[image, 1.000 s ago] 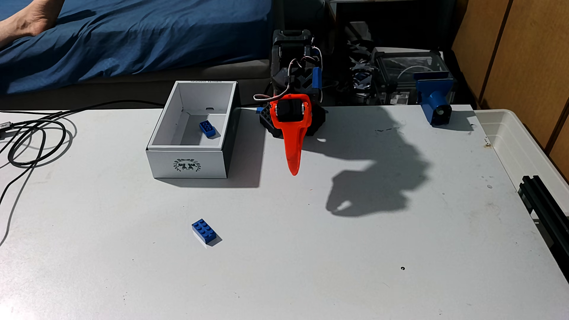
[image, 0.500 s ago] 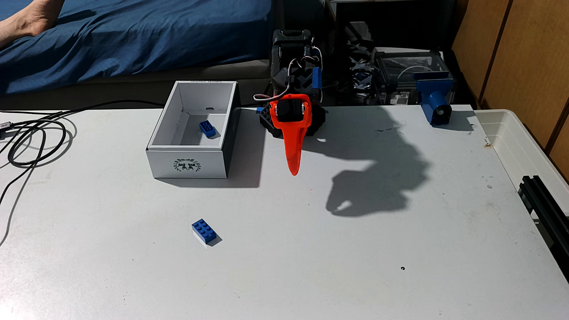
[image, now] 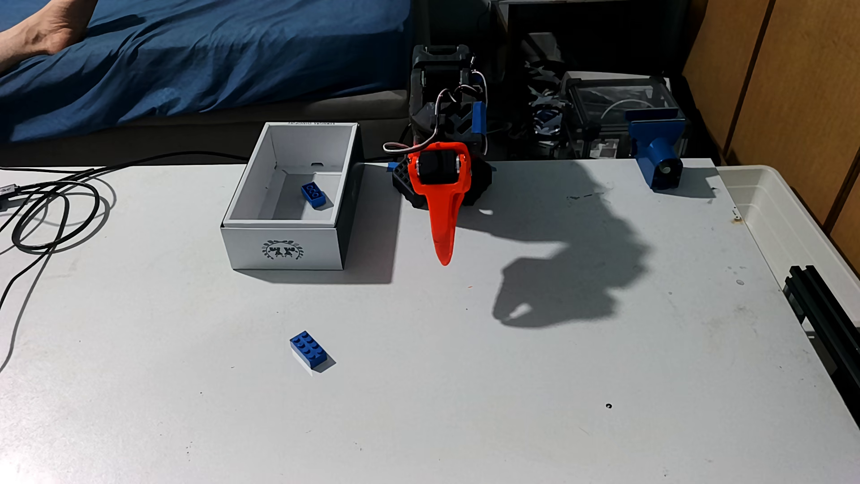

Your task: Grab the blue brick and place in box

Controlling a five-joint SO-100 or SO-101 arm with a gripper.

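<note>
Box (image: 284, 249) emblem, rim print unreadable

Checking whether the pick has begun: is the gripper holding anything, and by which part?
Nothing is held. The gripper hangs apart from the blue brick on the table.

We are seeing a blue brick (image: 309, 350), a white box (image: 284, 245) bearing a dark wreath emblem, orange fingers (image: 443, 232), and a pale grey tabletop (image: 465, 395).
</note>
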